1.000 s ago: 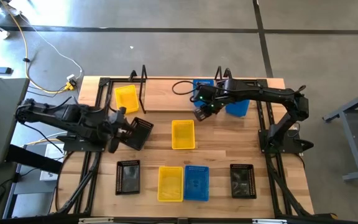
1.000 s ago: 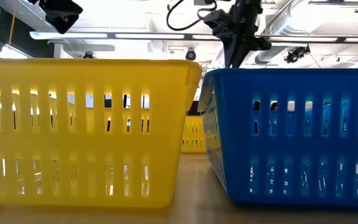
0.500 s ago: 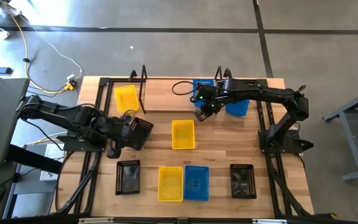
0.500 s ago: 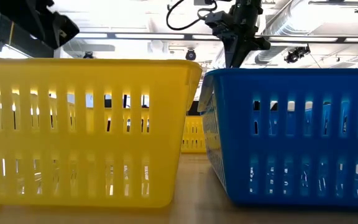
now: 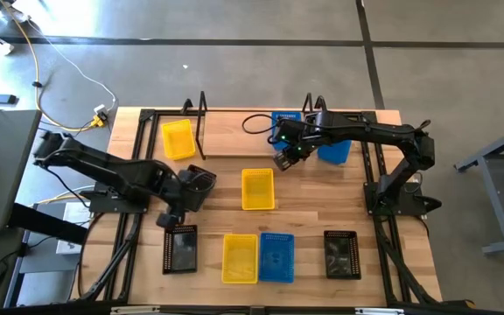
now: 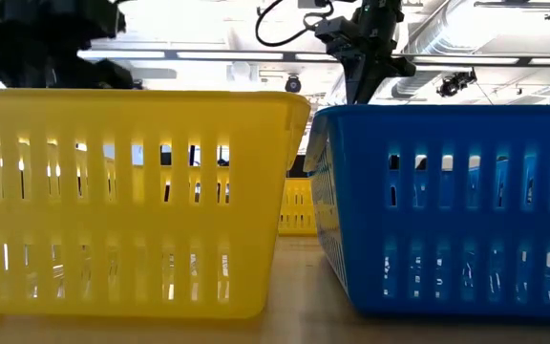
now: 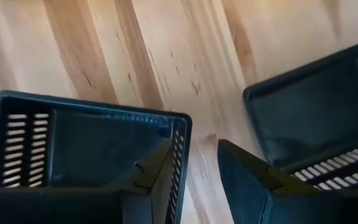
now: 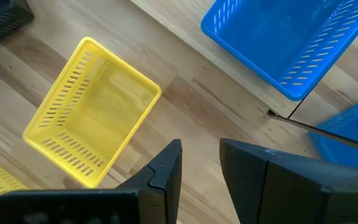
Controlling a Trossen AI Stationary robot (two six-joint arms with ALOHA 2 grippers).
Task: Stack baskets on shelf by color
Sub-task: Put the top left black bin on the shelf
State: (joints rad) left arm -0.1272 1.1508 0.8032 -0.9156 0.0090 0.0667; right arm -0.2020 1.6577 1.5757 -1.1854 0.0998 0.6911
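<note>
Baskets of perforated plastic number nine: three black, three yellow, three blue. One blue basket sits on the light wooden shelf (image 5: 234, 133); the rest lie on the slatted wooden surface (image 5: 309, 206). The left hand (image 5: 187, 188) hovers empty above the black baskets. The right hand (image 5: 283, 158) hangs empty, fingers parted. No writing is legible.

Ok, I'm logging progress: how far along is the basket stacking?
Early. One blue basket is on the shelf. The left gripper hovers empty above the black baskets; the right gripper hovers open near the shelf. Three yellow baskets, two blue baskets and three black baskets lie on the table.
</note>
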